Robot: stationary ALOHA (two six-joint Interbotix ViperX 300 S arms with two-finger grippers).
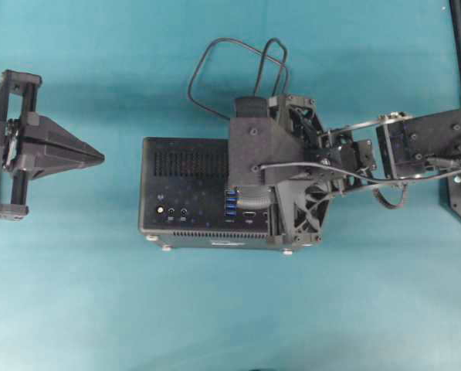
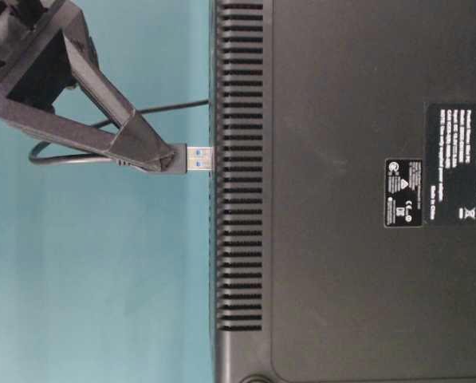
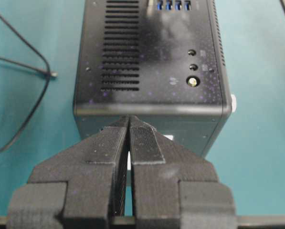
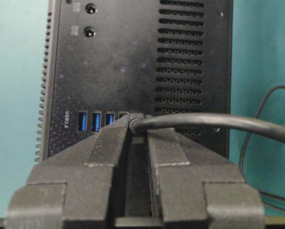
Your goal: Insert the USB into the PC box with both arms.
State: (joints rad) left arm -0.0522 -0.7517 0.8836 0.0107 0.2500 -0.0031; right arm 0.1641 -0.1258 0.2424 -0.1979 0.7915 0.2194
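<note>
Table-level exterior: ribbed matte PC box (image 2: 349,199), wedge-shaped right tool (image 2: 162,157).

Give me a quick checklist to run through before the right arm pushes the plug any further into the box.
1. Right tool shut on the USB: ok.
2. Plug tip at the PC box face: ok; metal shell still exposed, not seated.
3. Plug lined up with a blue port: cannot tell; the tool hides the target socket.
4. Left tool bracing the box: not ok; shut, short of the box end.
5. Cable slack behind the box: ok; loose loops.
</note>
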